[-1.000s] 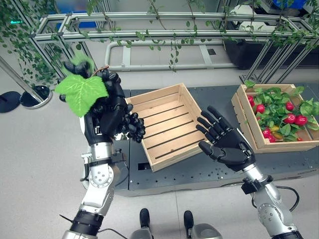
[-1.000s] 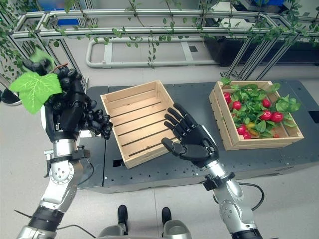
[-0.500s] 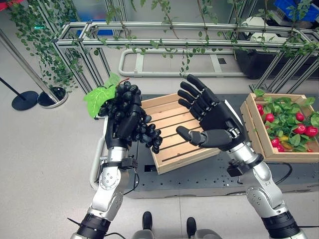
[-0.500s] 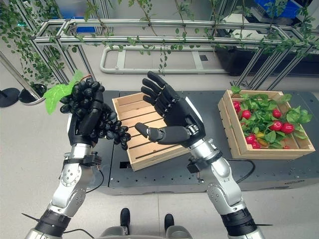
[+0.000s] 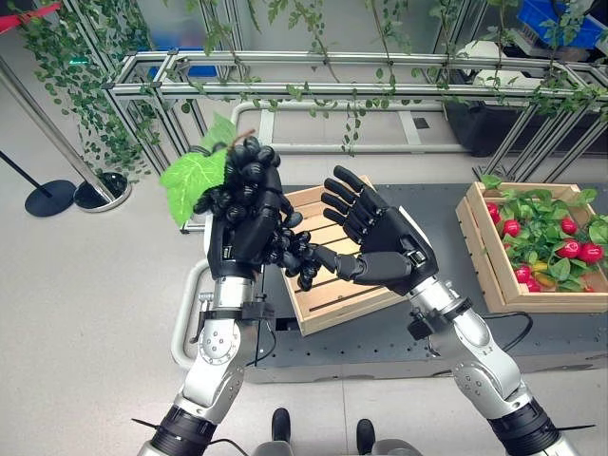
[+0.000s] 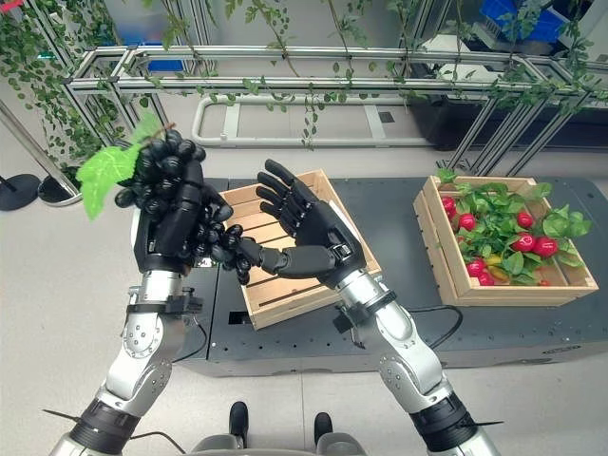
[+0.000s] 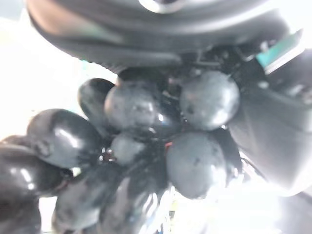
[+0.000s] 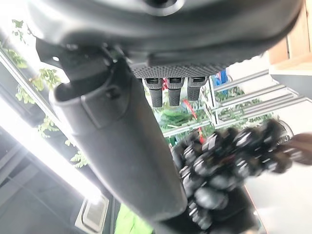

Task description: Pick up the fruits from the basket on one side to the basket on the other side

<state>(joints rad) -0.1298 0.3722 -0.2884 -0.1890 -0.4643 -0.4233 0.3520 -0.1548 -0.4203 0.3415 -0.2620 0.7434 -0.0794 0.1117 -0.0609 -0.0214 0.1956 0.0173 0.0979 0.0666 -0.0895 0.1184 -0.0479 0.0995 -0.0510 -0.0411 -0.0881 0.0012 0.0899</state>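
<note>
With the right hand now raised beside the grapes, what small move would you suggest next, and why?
Probably close the right hand around the lower part of the bunch of black grapes, as a handover. The left hand grips the bunch above the empty wooden crate, and the right hand is open with its thumb already at the hanging grapes.

The bunch of grapes (image 5: 249, 204) is glossy black, with a bright green leaf (image 5: 194, 179) at its stem. The left hand (image 5: 245, 239) and right hand (image 5: 389, 253) are matt black on silver-grey arms. The empty crate (image 5: 334, 296) is pale, unpainted wood. The far crate (image 5: 494, 271), same wood, holds red fruits (image 5: 568, 249) among green leaves. The bench (image 5: 432, 199) is dark grey; the floor (image 5: 85, 313) is light grey.
</note>
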